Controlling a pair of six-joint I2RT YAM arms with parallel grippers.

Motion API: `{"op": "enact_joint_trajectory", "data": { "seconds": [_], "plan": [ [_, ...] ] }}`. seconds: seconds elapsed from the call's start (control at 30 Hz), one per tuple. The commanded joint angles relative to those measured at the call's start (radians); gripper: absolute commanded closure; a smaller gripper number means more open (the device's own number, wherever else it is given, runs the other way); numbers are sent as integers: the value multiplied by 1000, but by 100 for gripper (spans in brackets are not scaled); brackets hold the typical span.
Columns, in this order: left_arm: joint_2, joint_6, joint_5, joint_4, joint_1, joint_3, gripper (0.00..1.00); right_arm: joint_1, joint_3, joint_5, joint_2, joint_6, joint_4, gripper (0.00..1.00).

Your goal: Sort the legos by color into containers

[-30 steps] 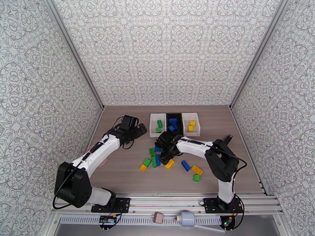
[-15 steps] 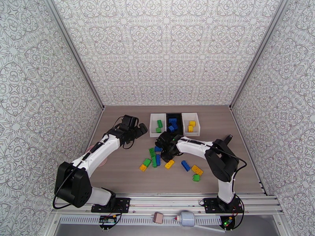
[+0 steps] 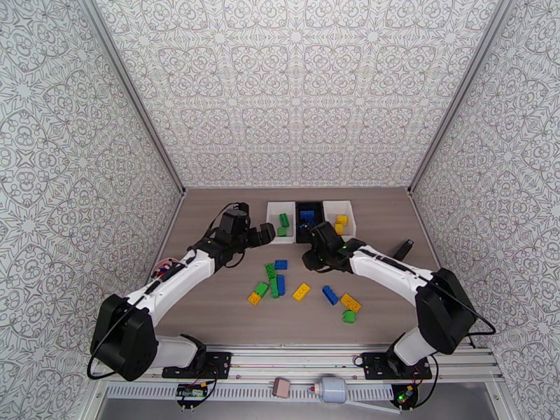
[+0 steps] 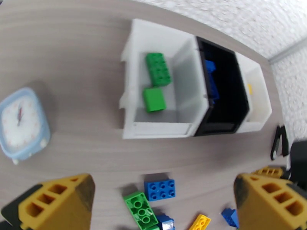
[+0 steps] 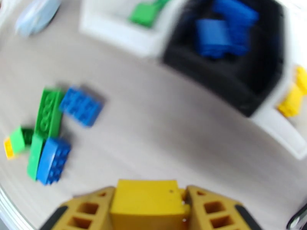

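Observation:
Three containers stand in a row at the back: a white bin (image 3: 270, 220) with green legos (image 4: 157, 68), a black bin (image 3: 299, 234) with blue ones (image 5: 222, 27), and a white bin (image 3: 352, 222) with yellow ones. Loose legos in green (image 3: 270, 271), blue (image 3: 330, 295) and yellow (image 3: 302, 291) lie mid-table. My right gripper (image 3: 311, 259) hangs in front of the black bin, shut on a yellow lego (image 5: 147, 202). My left gripper (image 3: 264, 234) is open beside the left white bin, with nothing between its fingers (image 4: 57, 200).
A small white-blue clock (image 4: 21, 123) sits left of the bins. A pink cup (image 3: 166, 264) peeks out from under the left arm. A black clip-like object (image 3: 404, 248) lies right of the bins. The walls close in the table on both sides.
My right gripper has shut on a yellow lego, lifted off the pile and swung back-right toward the bins. My left gripper has moved right, closer to the left white bin.

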Motion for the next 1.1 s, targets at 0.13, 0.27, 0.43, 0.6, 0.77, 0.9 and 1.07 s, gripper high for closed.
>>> {"op": "enact_joint_trajectory", "data": {
  "seconds": [0.13, 0.27, 0.43, 0.6, 0.77, 0.9, 1.07],
  "plan": [
    [-9, 319, 160, 159, -95, -27, 0, -147, 0, 65, -27, 174, 88, 57],
    [-1, 393, 213, 218, -142, -42, 0, -223, 40, 92, 16, 191, 110, 57],
    [7, 449, 204, 247, -185, -50, 0, -281, 121, 100, 106, 165, 149, 57],
    [5, 480, 159, 263, -205, -65, 0, -311, 227, 113, 224, 115, 159, 57],
    [-1, 502, 145, 275, -212, -77, 0, -339, 337, 92, 347, 83, 176, 58],
    [-5, 511, 133, 275, -215, -77, 0, -346, 422, 84, 436, 67, 166, 57],
    [-10, 484, 100, 279, -218, -83, 0, -348, 484, 69, 494, 60, 150, 55]
  ]
}}
